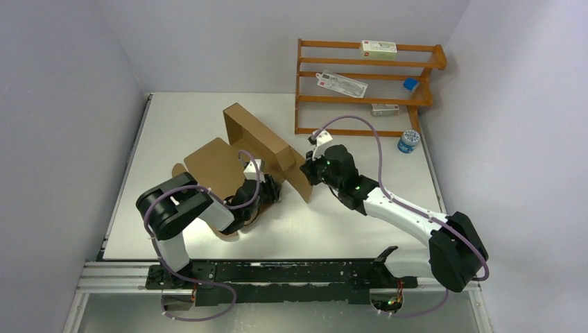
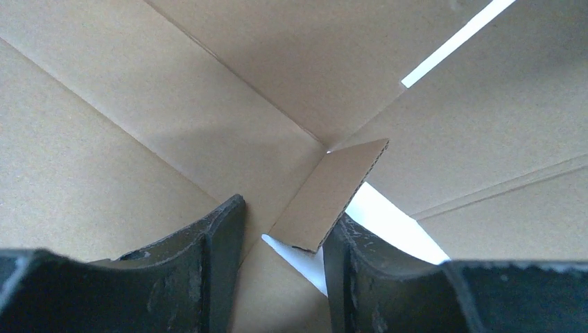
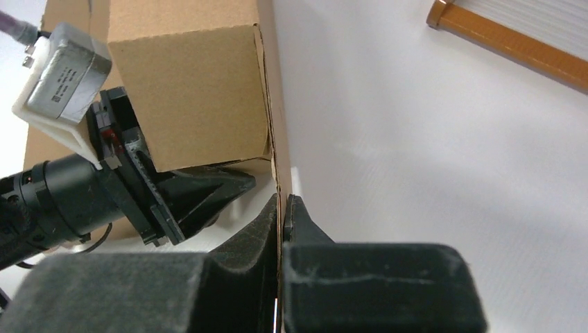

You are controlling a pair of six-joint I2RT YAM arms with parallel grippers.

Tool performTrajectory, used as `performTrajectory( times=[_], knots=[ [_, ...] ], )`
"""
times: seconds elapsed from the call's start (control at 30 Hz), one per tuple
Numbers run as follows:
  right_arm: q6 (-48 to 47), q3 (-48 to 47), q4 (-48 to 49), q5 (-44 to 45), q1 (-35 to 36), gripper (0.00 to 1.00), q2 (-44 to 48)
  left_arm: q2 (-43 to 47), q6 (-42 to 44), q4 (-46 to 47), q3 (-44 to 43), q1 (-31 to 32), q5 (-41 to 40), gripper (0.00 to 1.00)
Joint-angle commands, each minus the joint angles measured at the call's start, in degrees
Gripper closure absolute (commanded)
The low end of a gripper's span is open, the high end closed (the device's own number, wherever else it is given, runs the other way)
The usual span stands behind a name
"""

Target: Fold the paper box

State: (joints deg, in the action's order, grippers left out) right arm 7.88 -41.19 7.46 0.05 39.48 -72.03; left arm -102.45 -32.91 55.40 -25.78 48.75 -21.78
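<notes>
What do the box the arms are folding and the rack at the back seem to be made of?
The paper box: plain brown corrugated cardboard, matte, unprinted; a cut flap edge in the left wrist view shows the fluting. The rack: probably wood, orange-brown stain or varnish; no grain visible, so uncertain.

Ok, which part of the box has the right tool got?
On the table, left of the wooden rack, sits the paper box. The right tool pinches the near end of its tall standing wall, not the low panel beside the left tool.
</notes>
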Motion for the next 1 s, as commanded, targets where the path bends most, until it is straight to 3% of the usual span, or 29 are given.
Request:
performTrajectory(
  times=[0.0, 0.27, 0.53, 0.8, 0.97],
  knots=[
    [6.0, -2.5, 0.0, 6.1, 1.0, 1.00, -0.5, -0.5, -5.3, -1.8, 1.9, -0.3, 4.6, 0.51],
    [12.8, -5.4, -0.7, 22.2, 6.5, 1.00, -4.2, -3.4, -13.5, 6.9, 2.0, 0.5, 14.5, 0.57],
    [18.1, -7.3, -0.4, 31.8, 7.6, 1.00, -7.0, -3.1, -14.3, 6.3, -0.3, 5.1, 13.6, 0.54],
    [22.1, -11.3, -2.6, 31.5, 7.8, 1.00, -11.5, -5.0, -15.5, 11.3, 1.5, 5.3, 14.8, 0.54],
    [20.1, -8.4, 1.4, 32.0, 8.9, 1.00, -13.0, 1.3, -12.7, 7.9, 4.5, 5.3, 12.4, 0.51]
  ],
)
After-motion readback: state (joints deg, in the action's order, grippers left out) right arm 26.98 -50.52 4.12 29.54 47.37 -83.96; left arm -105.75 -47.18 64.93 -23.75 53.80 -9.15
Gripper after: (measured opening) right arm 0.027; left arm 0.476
